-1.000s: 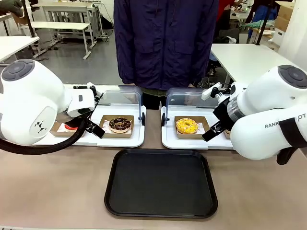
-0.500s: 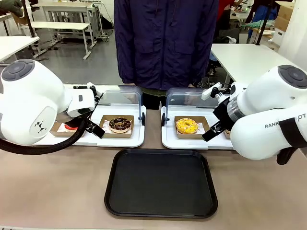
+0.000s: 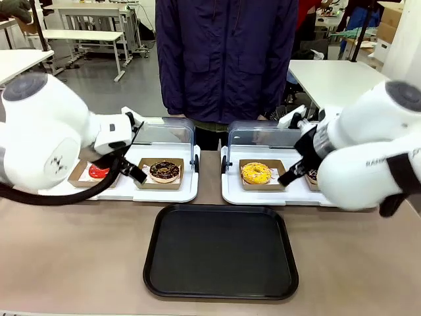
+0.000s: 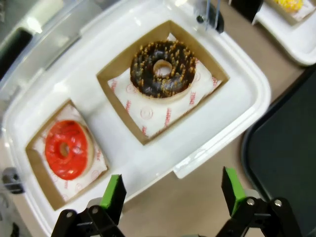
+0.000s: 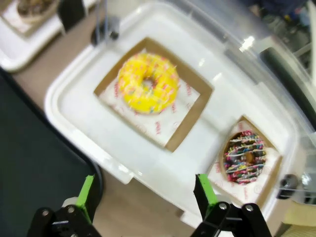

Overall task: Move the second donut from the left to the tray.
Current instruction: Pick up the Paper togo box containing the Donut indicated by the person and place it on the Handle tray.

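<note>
The chocolate donut (image 4: 163, 69) lies flat in its cardboard square (image 4: 105, 78) at the upper middle of the left wrist view. Its hole faces up, and as a ring it has no long axis. The left gripper (image 4: 173, 192) hangs released and empty, and the right gripper (image 5: 145, 192) is likewise spread. A careless descent could snag the cardboard wall, smear the glaze, or drift toward the red donut (image 4: 66, 148) at lower left. The tray (image 3: 220, 253) lies bare.

The chocolate donut (image 4: 162, 69) is dark brown with tan sprinkles; the red donut (image 4: 65, 149) is plain; the yellow donut (image 5: 148, 83) carries coloured sprinkles; the tray (image 3: 220, 253) is black.
</note>
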Controlling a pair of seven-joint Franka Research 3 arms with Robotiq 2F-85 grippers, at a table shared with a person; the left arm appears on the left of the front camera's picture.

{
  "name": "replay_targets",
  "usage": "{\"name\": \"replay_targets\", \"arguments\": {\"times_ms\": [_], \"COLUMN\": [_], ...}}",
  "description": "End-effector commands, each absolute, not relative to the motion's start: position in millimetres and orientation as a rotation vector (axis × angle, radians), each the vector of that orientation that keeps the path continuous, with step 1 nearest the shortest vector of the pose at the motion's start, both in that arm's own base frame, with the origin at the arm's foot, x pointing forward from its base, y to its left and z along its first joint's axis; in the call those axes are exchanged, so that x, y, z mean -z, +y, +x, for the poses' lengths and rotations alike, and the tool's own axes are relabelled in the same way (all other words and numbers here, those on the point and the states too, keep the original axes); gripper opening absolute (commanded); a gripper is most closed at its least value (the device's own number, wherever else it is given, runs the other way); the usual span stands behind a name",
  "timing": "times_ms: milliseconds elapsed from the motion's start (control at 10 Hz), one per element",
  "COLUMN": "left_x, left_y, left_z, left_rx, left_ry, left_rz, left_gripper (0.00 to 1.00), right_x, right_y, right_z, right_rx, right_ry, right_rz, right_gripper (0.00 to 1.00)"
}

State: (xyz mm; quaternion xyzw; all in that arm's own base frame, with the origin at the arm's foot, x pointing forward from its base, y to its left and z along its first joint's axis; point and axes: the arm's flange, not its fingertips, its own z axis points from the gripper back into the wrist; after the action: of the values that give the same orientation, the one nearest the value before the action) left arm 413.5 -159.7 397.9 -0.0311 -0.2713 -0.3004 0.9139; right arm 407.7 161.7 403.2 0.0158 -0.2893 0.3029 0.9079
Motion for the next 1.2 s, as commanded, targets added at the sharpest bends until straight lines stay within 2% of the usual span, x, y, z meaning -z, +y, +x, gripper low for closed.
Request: {"name": "replay_targets", "arguments": {"times_ms": [0,200,300,600,800,1100], "left_x": [-466.0,-508.7,-527.9,-540.0,-534.2,-516.0], "left_y": [-130.7,-94.0,-59.2,47.8,106.7,151.2], "left_z": [436.4,445.7,451.6,459.2,448.5,440.1], "left_rx": [0.666,0.722,0.782,0.864,0.940,1.005], "left_ry": [-0.539,-0.505,-0.499,-0.586,-0.731,-0.852], "left_rz": [-0.121,-0.208,-0.294,-0.495,-0.595,-0.640], "left_gripper": [1.00,1.00,1.00,1.00,1.00,1.00], "right_x": [-482.4,-527.6,-541.3,-539.7,-527.5,-518.3], "right_y": [126.4,61.7,15.5,-112.0,-141.3,-157.7], "right_z": [422.3,419.9,420.0,409.4,387.6,378.9], "right_rx": [-0.613,-0.622,-0.581,-0.790,-0.889,-0.921], "right_ry": [-0.619,-0.647,-0.717,-0.782,-0.880,-0.977], "right_rz": [0.123,0.212,0.247,0.424,0.489,0.587], "right_gripper": [1.00,1.00,1.00,1.00,1.00,1.00]}}
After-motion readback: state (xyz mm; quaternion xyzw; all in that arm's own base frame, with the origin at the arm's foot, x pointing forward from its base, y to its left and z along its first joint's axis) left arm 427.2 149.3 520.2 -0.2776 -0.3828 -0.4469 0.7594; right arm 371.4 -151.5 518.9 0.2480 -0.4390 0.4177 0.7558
